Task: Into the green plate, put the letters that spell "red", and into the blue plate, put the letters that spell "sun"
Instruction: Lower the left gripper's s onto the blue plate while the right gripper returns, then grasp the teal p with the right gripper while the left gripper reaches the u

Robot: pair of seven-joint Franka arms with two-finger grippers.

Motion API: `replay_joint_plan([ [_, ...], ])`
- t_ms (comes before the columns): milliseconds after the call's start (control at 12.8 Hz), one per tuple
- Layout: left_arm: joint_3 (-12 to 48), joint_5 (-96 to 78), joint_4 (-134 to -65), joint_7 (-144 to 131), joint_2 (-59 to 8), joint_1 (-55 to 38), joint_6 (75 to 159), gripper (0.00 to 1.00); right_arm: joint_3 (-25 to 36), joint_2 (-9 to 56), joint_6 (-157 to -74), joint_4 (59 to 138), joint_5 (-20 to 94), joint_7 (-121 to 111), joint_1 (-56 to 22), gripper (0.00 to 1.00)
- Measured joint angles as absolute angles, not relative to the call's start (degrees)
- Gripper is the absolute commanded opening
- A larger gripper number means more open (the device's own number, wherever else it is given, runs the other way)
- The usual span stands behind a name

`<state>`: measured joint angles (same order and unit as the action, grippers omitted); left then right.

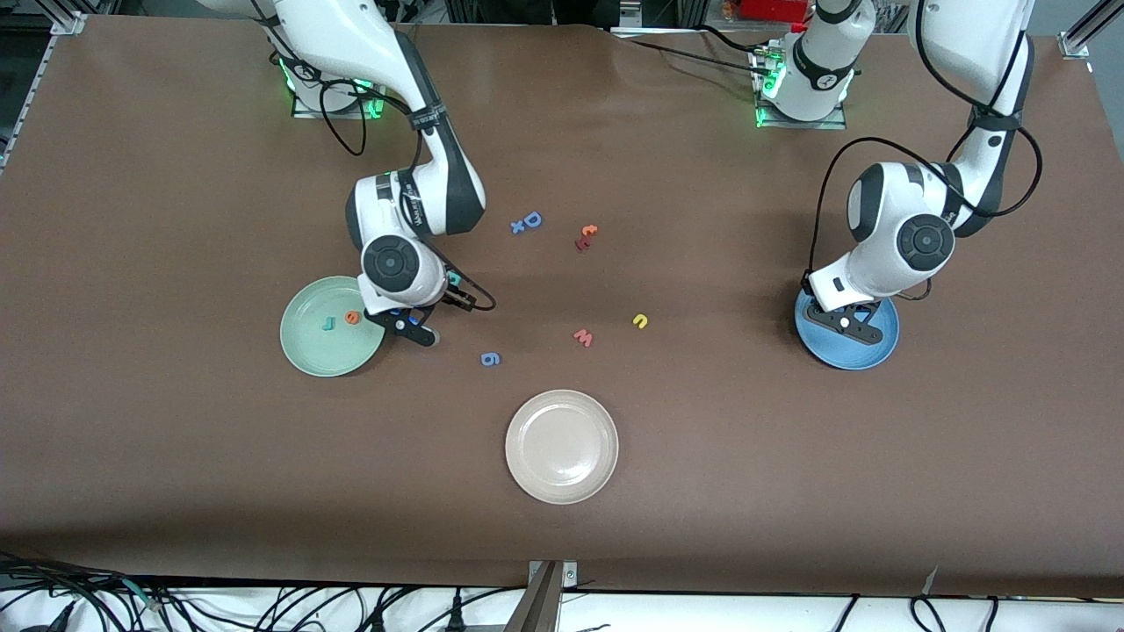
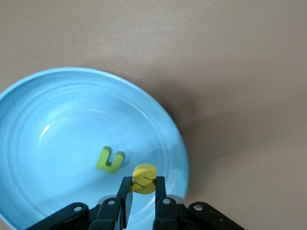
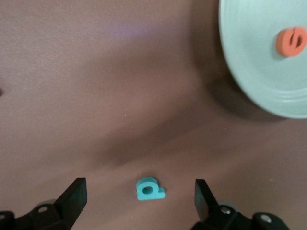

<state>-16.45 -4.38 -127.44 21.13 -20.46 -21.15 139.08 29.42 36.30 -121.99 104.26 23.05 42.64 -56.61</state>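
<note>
Teal "d" (image 3: 149, 189) lies on the bare table just beside the green plate (image 1: 303, 347), right gripper (image 3: 139, 199) spread wide around it, nothing held. Orange "e" (image 1: 352, 318) and teal "r" (image 1: 327, 324) sit in that plate. Left gripper (image 2: 142, 194) hangs over the blue plate (image 2: 48, 120), pinching the yellow "s" (image 2: 144, 178); a green u/n shape (image 2: 110, 159) lies inside. Yellow u/n (image 1: 641, 321) rests mid-table near the pink-red "w" (image 1: 583, 337). Blue "D" (image 1: 531, 219) reads clearly.

A robotics lab: two white arms (image 1: 413, 158) bolted to a brown-covered table (image 1: 176, 439), aluminium framing and loose cables (image 1: 263, 606) along its edge.
</note>
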Motion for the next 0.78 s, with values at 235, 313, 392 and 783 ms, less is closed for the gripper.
replay_joint_plan([
  [235, -16.6, -4.4, -127.4, 21.7, -23.2, -20.6, 142.1, 0.99, 29.4, 35.5, -130.5, 110.7, 23.1, 46.8, -59.8, 0.95],
  [313, -16.6, -4.4, -127.4, 21.7, -23.4, -20.5, 142.4, 0.99, 29.4, 35.0, -131.0, 111.8, 23.1, 47.1, -60.2, 0.92],
  [392, -16.6, -4.4, -127.3, 21.7, -23.4, -20.5, 142.6, 0.99, 29.5, 34.2, -131.1, 112.7, 23.2, 47.2, -60.2, 0.92],
  [783, -16.1, -4.4, -123.7, 21.5, -21.6, -21.0, 139.3, 0.99, 29.8, 31.0, -131.5, 116.0, 27.5, 47.2, -60.3, 0.88],
])
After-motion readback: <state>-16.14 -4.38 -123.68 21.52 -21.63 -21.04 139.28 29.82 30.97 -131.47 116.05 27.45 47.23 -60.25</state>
